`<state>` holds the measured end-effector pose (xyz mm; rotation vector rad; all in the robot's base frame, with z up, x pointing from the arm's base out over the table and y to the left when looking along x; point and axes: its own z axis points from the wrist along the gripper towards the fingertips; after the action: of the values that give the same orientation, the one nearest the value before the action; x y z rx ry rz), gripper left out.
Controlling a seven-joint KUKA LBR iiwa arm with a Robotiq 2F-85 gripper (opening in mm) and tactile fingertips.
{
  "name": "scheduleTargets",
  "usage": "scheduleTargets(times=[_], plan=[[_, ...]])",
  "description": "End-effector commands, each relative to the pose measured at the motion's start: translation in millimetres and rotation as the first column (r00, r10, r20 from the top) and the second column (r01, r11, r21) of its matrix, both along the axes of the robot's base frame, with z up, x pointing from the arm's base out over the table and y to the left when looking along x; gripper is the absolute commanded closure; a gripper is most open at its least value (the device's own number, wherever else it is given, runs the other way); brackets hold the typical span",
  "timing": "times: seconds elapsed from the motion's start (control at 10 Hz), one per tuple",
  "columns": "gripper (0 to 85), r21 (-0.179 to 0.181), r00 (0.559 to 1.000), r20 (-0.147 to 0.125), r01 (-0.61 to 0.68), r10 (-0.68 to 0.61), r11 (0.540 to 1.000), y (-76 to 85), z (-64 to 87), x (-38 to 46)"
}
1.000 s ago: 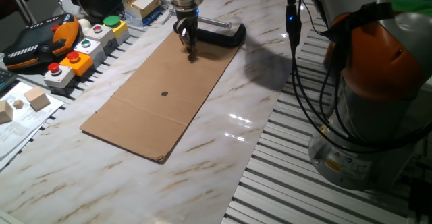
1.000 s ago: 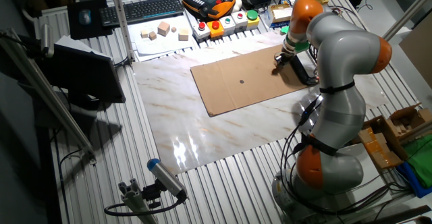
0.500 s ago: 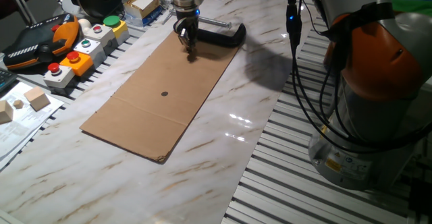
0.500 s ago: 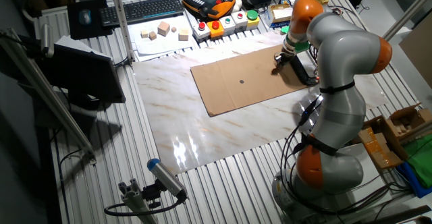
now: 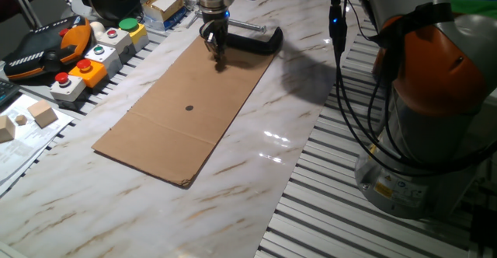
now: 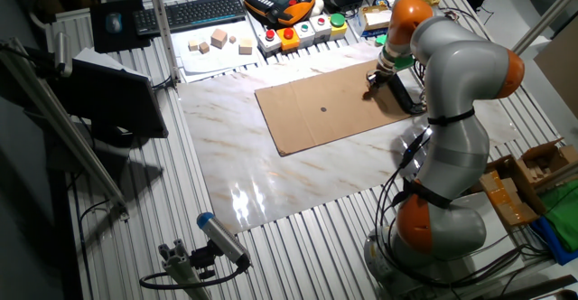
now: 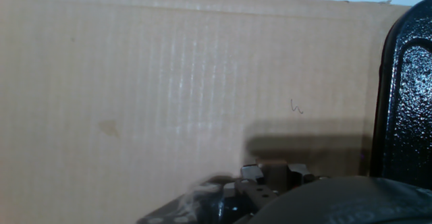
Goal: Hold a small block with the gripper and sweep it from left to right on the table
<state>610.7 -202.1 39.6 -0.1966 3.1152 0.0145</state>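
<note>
One cardboard sheet, one black C-clamp, four push-button boxes, and several pale wooden blocks.

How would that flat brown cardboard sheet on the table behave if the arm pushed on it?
The flat brown cardboard sheet looks thin and light, so it would probably slide easily on the glossy white marble-look table. A crease across it suggests it might fold there when lifted.

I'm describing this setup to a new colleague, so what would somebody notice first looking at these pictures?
First, the orange-and-grey robot arm reaching over the table, its gripper lowered to the far end of a cardboard sheet, beside a black C-clamp. Next, the coloured push-button boxes along the table's edge.
</note>
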Motion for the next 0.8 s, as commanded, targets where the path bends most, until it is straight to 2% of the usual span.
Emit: scheduleTargets(times=[0.0,0.7], plan=[[84.3,0.0,1.0,-0.001,0.0,0.0,1.0,1.1,-0.7,-0.3],[84.3,0.0,1.0,-0.002,0.003,-0.003,1.0,8.4,0.4,1.0]])
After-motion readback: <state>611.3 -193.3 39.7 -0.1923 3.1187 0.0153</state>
